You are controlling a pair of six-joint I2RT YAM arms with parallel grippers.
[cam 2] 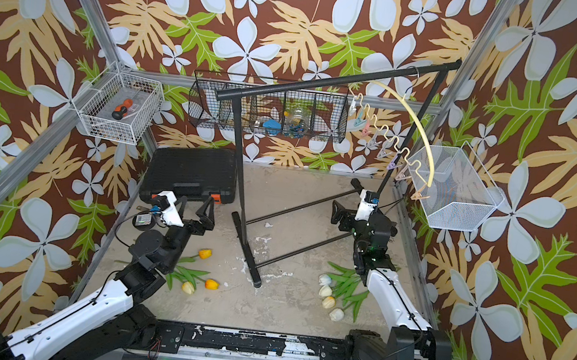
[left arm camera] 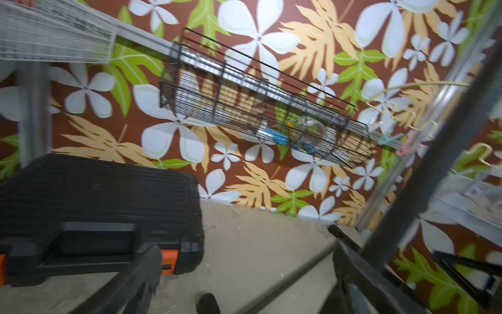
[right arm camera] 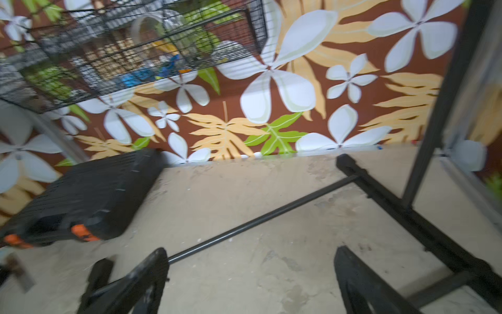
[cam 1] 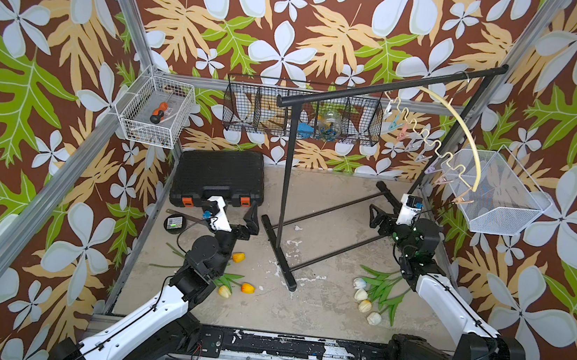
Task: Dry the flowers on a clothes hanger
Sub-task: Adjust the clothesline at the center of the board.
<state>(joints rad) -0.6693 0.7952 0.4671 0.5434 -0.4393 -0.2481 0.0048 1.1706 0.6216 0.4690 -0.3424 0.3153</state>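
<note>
Scuffed concrete floor (cam 1: 320, 312) bears soft tulips (cam 1: 362, 294); left claw (left arm camera: 244, 255), right claw (right arm camera: 251, 254) gape empty.

The clothes hanger (cam 1: 467, 133) is being carried by the right end of the garment rack (cam 1: 286, 188), itself being supported mid-table (cam 1: 320, 312); flowers (cam 1: 247, 288) are being borne by the table before the rack at left, more flowers (cam 1: 362, 294) at right; a case (cam 1: 218, 173) is being supported behind, at left.

Worn beige tabletop (cam 1: 320, 315), paint chipped in patches. Black tool case (cam 1: 220, 173) lay at far corner on left-arm side. Small round black disc (cam 1: 174, 223) lay just in front of it. Garment rack (cam 1: 279, 256) stood mid-surface. Orange-yellow flowers (cam 1: 247, 288) lay on left-arm side, white flowers (cam 1: 364, 300) on right-arm side, well apart.
</note>
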